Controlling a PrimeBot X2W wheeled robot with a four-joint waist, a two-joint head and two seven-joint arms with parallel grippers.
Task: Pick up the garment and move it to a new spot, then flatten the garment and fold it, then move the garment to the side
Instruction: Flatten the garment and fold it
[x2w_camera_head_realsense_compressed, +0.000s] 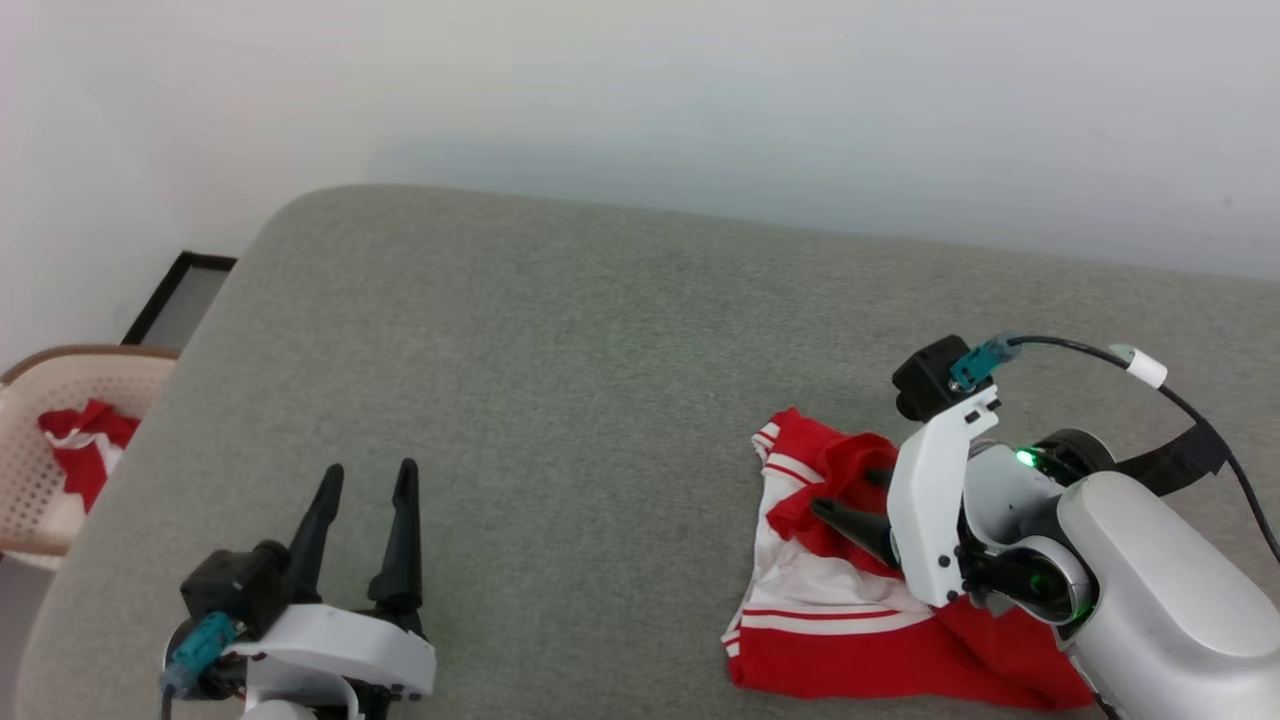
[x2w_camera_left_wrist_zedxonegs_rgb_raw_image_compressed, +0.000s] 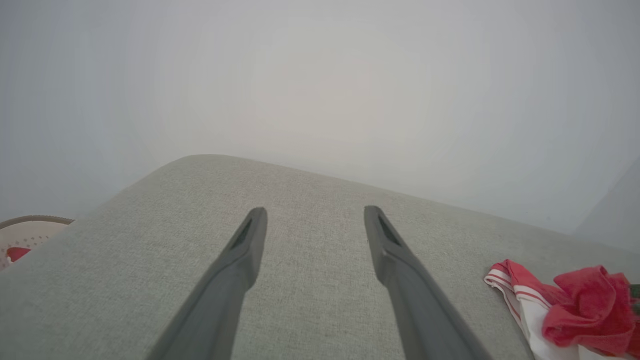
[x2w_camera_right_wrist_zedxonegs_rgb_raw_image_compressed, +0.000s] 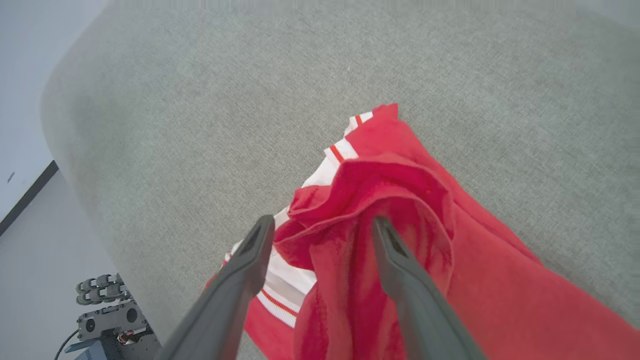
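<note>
Grey woven cushion top (x2w_camera_head_realsense_compressed: 560, 400), pale wall (x2w_camera_head_realsense_compressed: 700, 100) behind: your work surface.

1. Far left, off the cushion: perforated laundry basket (x2w_camera_head_realsense_compressed: 30, 490) holding a spare red-and-white cloth (x2w_camera_head_realsense_compressed: 85, 445). Not your concern.
2. Lower left: left gripper (x2w_camera_head_realsense_compressed: 370, 468), fingers spread wide, holding nothing, over bare fabric.
3. Right, near the front edge: the garment (x2w_camera_head_realsense_compressed: 800, 600), a crumpled red heap with white striped trim uppermost, no print showing.
4. Over the heap: right gripper (x2w_camera_right_wrist_zedxonegs_rgb_raw_image_compressed: 322, 220), fingers parted and unclenched, a raised red fold between them.

Progress, as you may judge it: relocation is not yet done. Flattening, folding and setting aside remain. Nothing blocks the middle of the cushion, but you have little spreading room at that edge.
</note>
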